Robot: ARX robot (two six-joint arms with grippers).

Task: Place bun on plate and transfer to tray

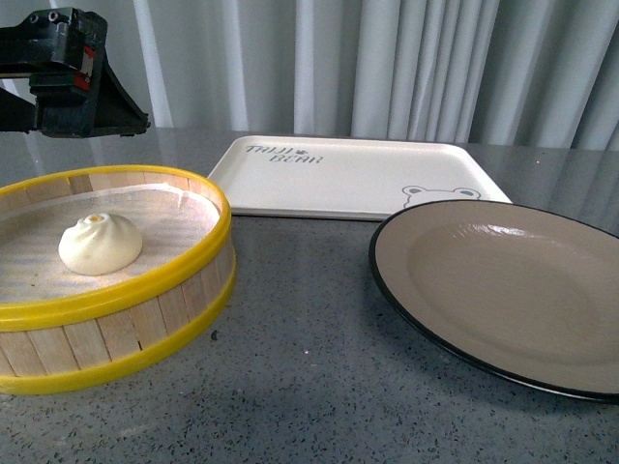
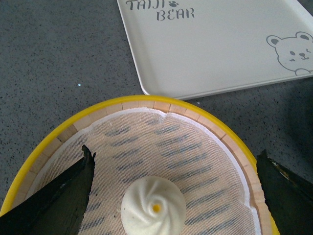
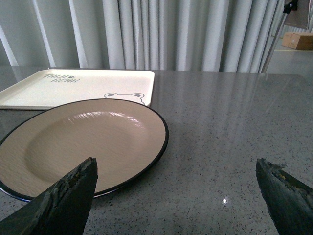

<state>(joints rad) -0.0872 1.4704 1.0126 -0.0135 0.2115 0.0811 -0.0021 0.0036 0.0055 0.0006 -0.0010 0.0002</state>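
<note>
The cream-white bun (image 1: 100, 244) with its orange dot sits inside the yellow-rimmed wooden steamer basket (image 1: 184, 290) at the left. In the left wrist view the bun (image 2: 153, 205) lies between and below the open fingers of my left gripper (image 2: 176, 159), untouched. The left arm (image 1: 68, 72) hangs above the basket. The tan plate (image 1: 503, 280) with black rim rests empty at the right. Behind lies the cream tray (image 1: 348, 174) with a bear face. My right gripper (image 3: 176, 164) stands open over bare tabletop beside the plate (image 3: 83, 142).
Grey speckled tabletop (image 1: 309, 387) runs between basket and plate. White curtains (image 1: 387, 58) hang behind the table. A white liner cloth (image 2: 195, 147) covers the basket floor. The tray (image 2: 220, 44) lies just beyond the basket rim.
</note>
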